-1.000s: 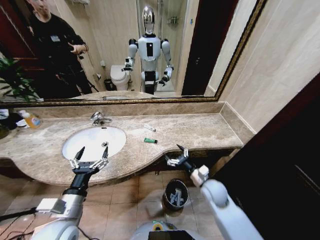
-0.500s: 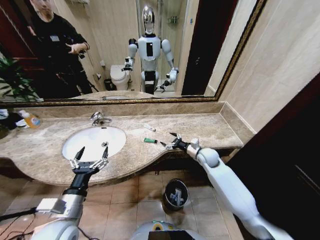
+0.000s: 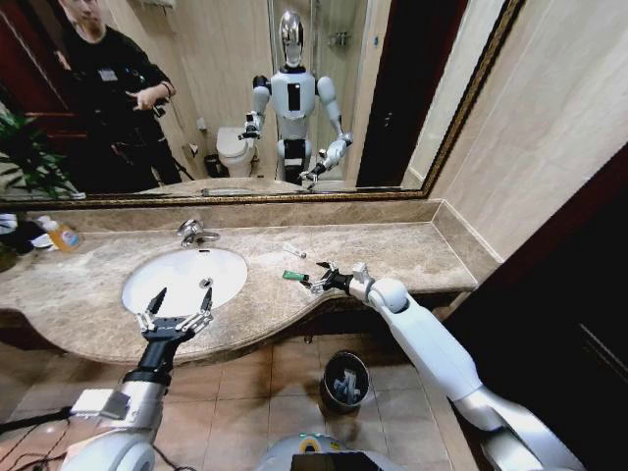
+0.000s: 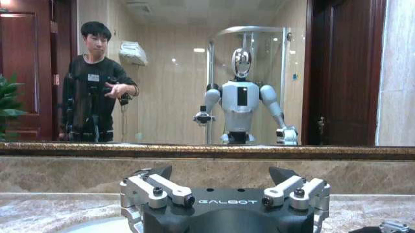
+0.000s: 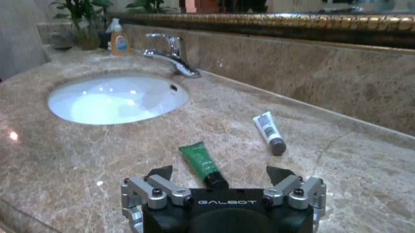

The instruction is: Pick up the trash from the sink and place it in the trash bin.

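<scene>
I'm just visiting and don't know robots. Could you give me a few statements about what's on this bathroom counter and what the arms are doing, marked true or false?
1. The green tube lies inside the sink. False: it lies on the marble counter, beside the basin.
2. The right gripper is open, right by the green tube. True.
3. The white tube is gripped by the left gripper. False: it lies loose on the counter; the left gripper is open and empty over the basin's front edge.
4. The trash bin stands on the floor below the counter. True.
5. The bottle of orange liquid stands next to the green tube. False: it stands beyond the tap, on the sink's far side.
</scene>
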You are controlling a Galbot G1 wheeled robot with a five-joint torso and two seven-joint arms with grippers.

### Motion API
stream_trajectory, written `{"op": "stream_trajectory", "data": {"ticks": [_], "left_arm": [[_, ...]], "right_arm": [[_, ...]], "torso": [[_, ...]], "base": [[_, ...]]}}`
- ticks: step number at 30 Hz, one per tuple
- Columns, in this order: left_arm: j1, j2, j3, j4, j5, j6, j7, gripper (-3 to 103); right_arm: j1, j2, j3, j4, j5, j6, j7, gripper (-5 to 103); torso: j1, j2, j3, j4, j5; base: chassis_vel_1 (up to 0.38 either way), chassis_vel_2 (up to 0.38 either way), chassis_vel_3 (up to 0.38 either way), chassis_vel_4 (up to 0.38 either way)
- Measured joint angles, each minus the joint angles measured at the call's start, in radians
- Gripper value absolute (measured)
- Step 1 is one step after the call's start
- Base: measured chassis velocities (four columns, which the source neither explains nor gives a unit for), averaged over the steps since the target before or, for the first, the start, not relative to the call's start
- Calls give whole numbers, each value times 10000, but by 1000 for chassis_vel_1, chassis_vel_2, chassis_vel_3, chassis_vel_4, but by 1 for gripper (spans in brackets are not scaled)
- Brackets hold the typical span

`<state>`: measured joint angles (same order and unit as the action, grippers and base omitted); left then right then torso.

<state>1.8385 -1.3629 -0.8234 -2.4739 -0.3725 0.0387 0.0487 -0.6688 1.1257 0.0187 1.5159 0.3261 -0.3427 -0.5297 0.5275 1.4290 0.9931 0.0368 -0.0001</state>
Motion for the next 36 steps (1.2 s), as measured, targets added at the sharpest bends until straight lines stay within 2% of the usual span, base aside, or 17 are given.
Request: {"op": "stream_trajectory", "data": {"ticks": [2, 4, 5, 7, 11, 13, 14, 16, 19, 21, 22, 24, 36], "left_arm": [[0, 0, 0, 0, 0, 0, 0, 100], [0, 0, 0, 0, 0, 0, 0, 100], [0, 0, 0, 0, 0, 0, 0, 100], [0, 0, 0, 0, 0, 0, 1, 100], [0, 0, 0, 0, 0, 0, 0, 100], [0, 0, 0, 0, 0, 0, 0, 100], [0, 0, 0, 0, 0, 0, 0, 100], [0, 0, 0, 0, 0, 0, 0, 100], [0, 0, 0, 0, 0, 0, 0, 100], [0, 0, 0, 0, 0, 0, 0, 100], [0, 0, 0, 0, 0, 0, 0, 100], [0, 0, 0, 0, 0, 0, 0, 100], [0, 0, 0, 0, 0, 0, 1, 100]], "right_arm": [[120, 26, -119, -229, -37, 14, 13, 91], [155, 66, -156, -389, -70, 34, 18, 80], [155, 66, -156, -389, -70, 34, 18, 80], [149, 94, -174, -452, -92, 47, 42, 73], [111, 103, -221, -459, -123, 96, 89, 69], [94, 108, -267, -441, -129, 178, 172, 60], [94, 108, -267, -441, -129, 178, 172, 60], [63, 113, -294, -377, -129, 232, 259, 48], [7, 130, -309, -360, -130, 319, 372, 43], [-89, 143, -308, -317, -131, 401, 474, 32], [-89, 143, -308, -317, -131, 401, 474, 32], [-168, 144, -289, -263, -134, 457, 534, 22], [-1216, -193, 563, 1113, 290, 615, 1426, 19]], "torso": [[0, 0, 0, 0, 0], [0, 0, 0, 0, 0], [0, 0, 0, 0, 0], [0, 0, 0, 0, 1], [0, 0, 0, 0, 0], [0, 0, 0, 0, 0], [0, 0, 0, 0, 0], [0, 0, -1, 0, 0], [0, 0, 0, 0, 0], [0, 0, 0, 0, 0], [0, 0, 0, 0, 0], [0, 0, 0, 0, 1], [0, 2, 0, 1, 2]], "base": [[0, 0, 0, 0], [0, 0, 0, 0], [0, 0, 0, 0], [0, 0, 0, 0], [0, 0, 0, 0], [0, 0, 0, 0], [0, 0, 0, 0], [0, 0, 0, 0], [0, 0, 0, 0], [0, 0, 0, 0], [0, 0, 0, 0], [0, 0, 0, 0], [0, 0, 0, 0]]}}
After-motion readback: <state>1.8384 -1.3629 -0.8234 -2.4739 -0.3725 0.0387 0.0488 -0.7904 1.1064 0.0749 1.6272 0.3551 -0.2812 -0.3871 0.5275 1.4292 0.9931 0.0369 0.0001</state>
